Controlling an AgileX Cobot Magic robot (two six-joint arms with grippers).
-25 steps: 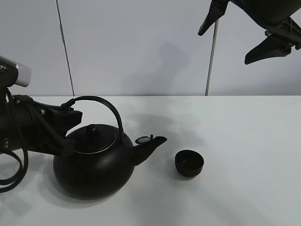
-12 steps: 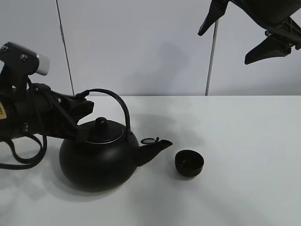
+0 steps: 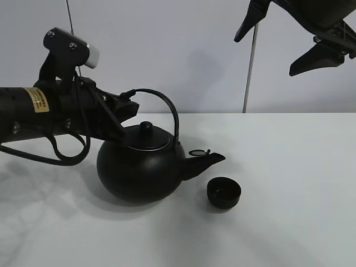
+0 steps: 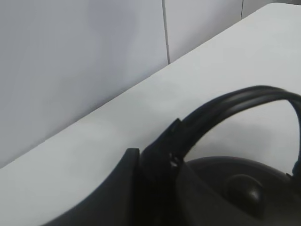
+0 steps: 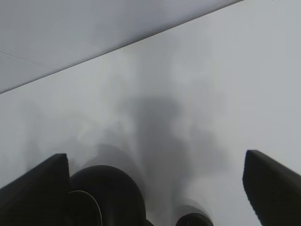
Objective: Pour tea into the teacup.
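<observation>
Now my left pincer (image 3: 125, 102) is clamped on the kettle (image 3: 142, 167) handle, my right pincer (image 3: 267, 54) wide apart; the cup (image 3: 224, 192) sits at six o'clock of the spout (image 3: 207, 162) tip, no tea poured yet

White table (image 3: 289, 222), small black teacup (image 3: 224, 192) standing on it (near the middle)

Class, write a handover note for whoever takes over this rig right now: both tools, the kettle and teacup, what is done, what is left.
Left tool: shut on the arched handle of the kettle.
Right tool: open, high above the table, holding nothing.
Kettle: near level, spout aimed toward the teacup, which stands upright on the table just below the spout tip.
Done: kettle grasped, spout near the cup.
Left: tip the kettle and pour the tea; no stream shows yet.
</observation>
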